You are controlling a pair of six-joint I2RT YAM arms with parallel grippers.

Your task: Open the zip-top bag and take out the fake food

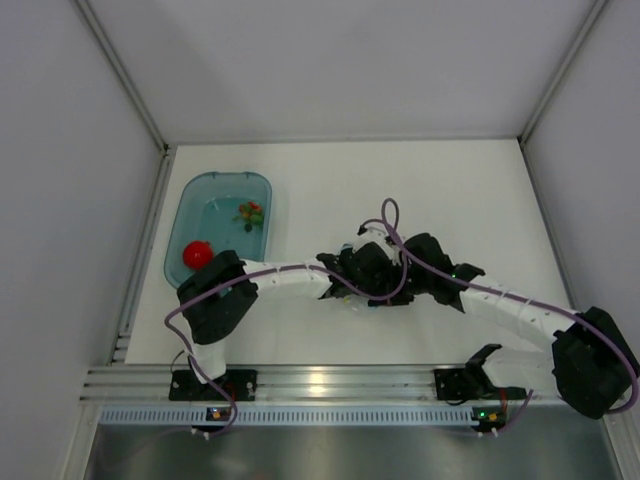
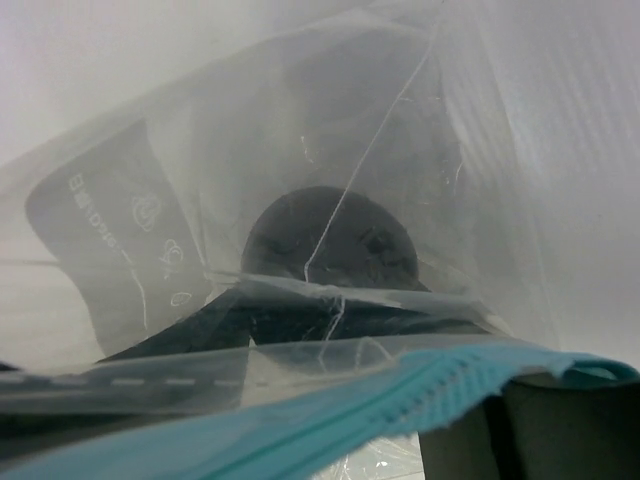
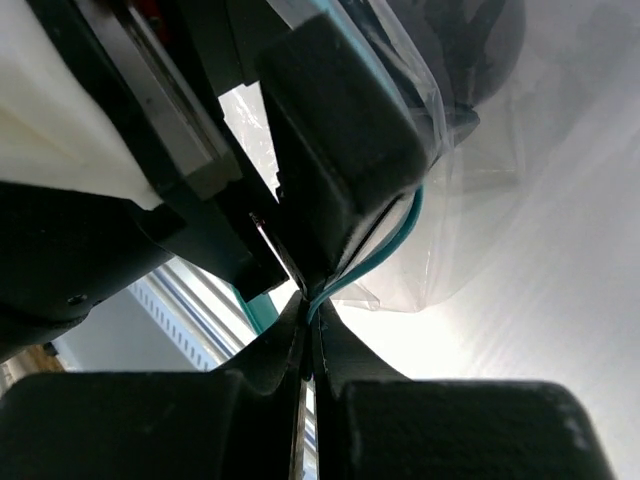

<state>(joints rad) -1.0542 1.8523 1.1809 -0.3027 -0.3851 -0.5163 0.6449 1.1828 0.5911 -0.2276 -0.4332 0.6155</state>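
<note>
**Hidden or unclear.**
- Zip-top bag [image 2: 500,170]: seen from overhead it sits at mid-table [image 1: 450,190] under the two meeting wrists and can hardly be made out. In the left wrist view it fills the frame, with its edges cut off.
- Left gripper [image 1: 352,277]: its own camera shows only one finger [image 2: 560,430] clearly, cropped at the lower right just behind the zip strip [image 2: 300,430]. Whether its jaws are parted or clamped cannot be told.
- Dark panel [image 2: 105,250] with white printing, seen through the film: cannot be identified.

**Materials and shapes.**
- Bag: clear, glossy, creased plastic. The strip is light blue and ribbed.
- Right gripper [image 3: 305,335]: black, blocky fingers. The jaws are pinched closed on the bag's strip edge, and the blue line runs down between them.
- Tub [image 1: 178,235]: translucent teal, a rounded rectangle at the table's left, well apart from the bag.
- Table: white and matte.

**Count.**
- Bags: 1. Tubs: 1. Grippers: 2.
- Toy food pieces visible: 3.
  - Dark round piece [image 2: 330,240]: 1, hazy behind the film, apparently inside the bag.
  - Red ball [image 1: 197,253]: 1, in the tub.
  - Green-orange-red bit [image 1: 250,212]: 1, in the tub, apart from the ball.
</note>
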